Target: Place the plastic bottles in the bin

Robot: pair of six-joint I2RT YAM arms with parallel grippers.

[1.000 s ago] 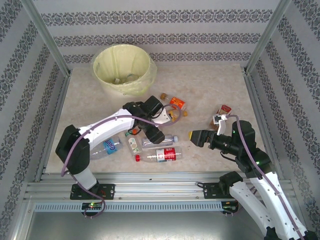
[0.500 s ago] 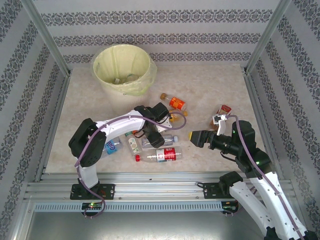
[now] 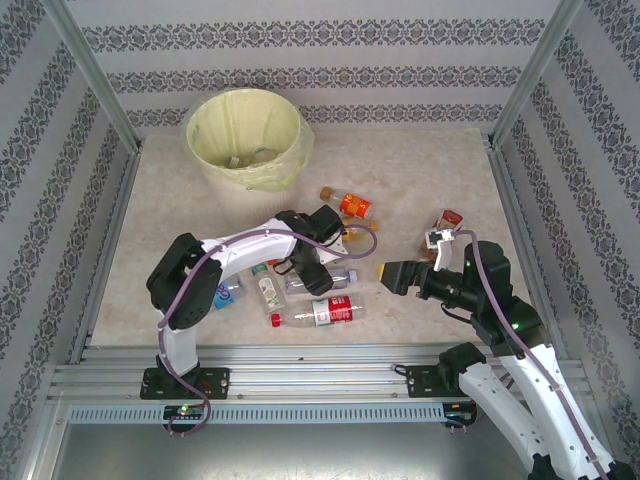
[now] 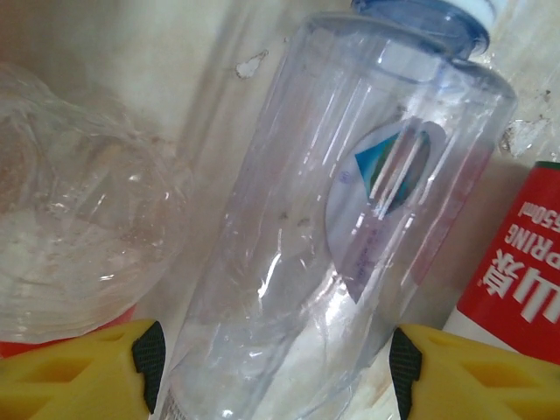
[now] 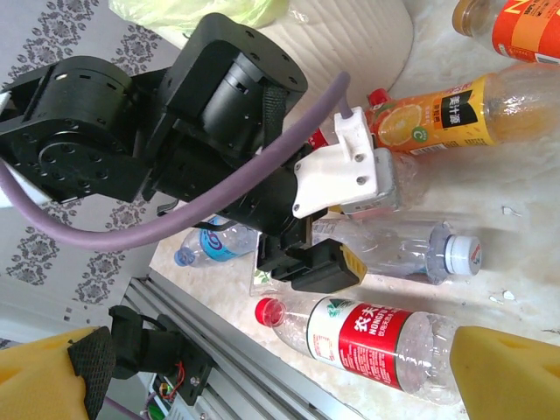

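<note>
- Cream-white and lined with a pale yellow bag, the bin [image 3: 245, 150] stands upright at the back of the table [image 3: 420, 170], a little left of centre. A few pale items lie at its bottom, too small to tell apart.
- By the left arm's elbow a blue-labelled bottle [image 3: 225, 292] lies on its side. Just right of it lies a small green-labelled bottle [image 3: 268, 291].
- The left gripper [image 3: 312, 276] is down on the cluster of bottles in the middle of the table, well apart from the bin.
- Its wrist view shows the yellow fingers [image 4: 79, 372] spread wide, one on each side of a clear bottle [image 4: 350, 201] with a blue-and-white cap. This bottle lies on the table and nearly fills the gap. Whether the pads touch it cannot be told.
- Beside it on the left in that view is a crushed bottle [image 4: 70, 236] of clear plastic.
- A red-labelled bottle [image 3: 318, 311] with a red cap lies on its side just beside the clear bottle, on the side nearer the arm bases.
- Behind the left wrist an orange-juice bottle [image 5: 446, 114] lies partly hidden by the arm. Farther back an orange-capped bottle [image 3: 348, 205] lies alone.
- The right gripper [image 3: 392, 272] hovers right of the cluster, pointing towards it. Its fingers [image 5: 512, 367] are wide apart with nothing between them.
- A small red-labelled item [image 3: 447, 220] lies on the table beside the right wrist.
</note>
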